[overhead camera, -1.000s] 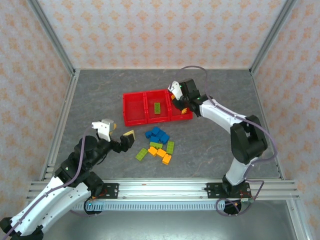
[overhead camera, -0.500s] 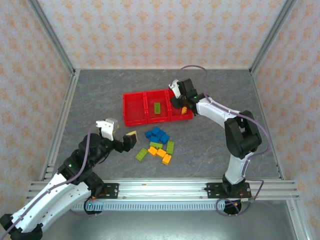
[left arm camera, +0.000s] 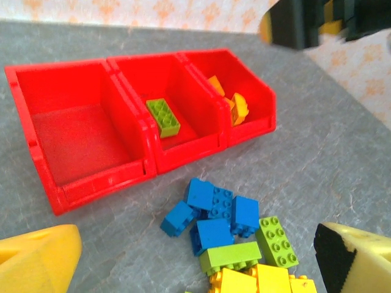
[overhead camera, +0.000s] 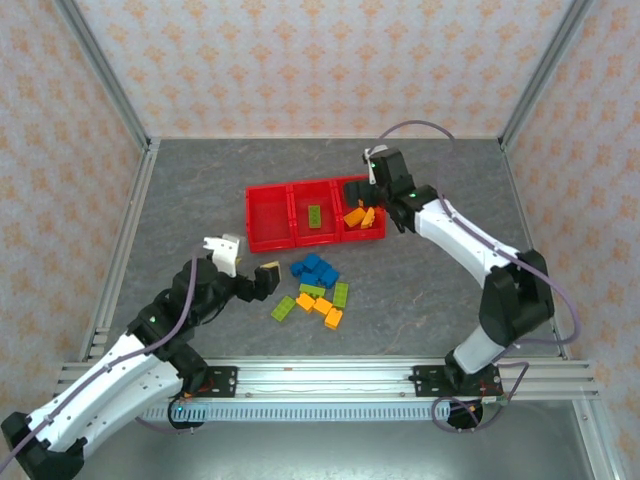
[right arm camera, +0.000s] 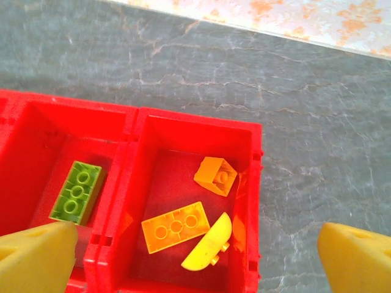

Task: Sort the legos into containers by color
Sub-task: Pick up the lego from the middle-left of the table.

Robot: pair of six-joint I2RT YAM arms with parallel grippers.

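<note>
With my right gripper spread empty over the orange legos lying between my fingers in the containers, I'd lift straight up, while my left gripper, spread too, should straddle one of the blue legos just ahead.

Two yellow fingers sit in the bottom corners, spread wide apart with nothing gripped between them. Below them stands a red bin on the grey desk. Three pieces lie inside it: a long orange brick, flat with its hollow underside up; a small orange sloped brick near the right wall; and a yellow curved piece touching the long brick's end. The neighbouring bin, joined on the left, holds one green brick. Patterned wallpaper edges the top.
</note>
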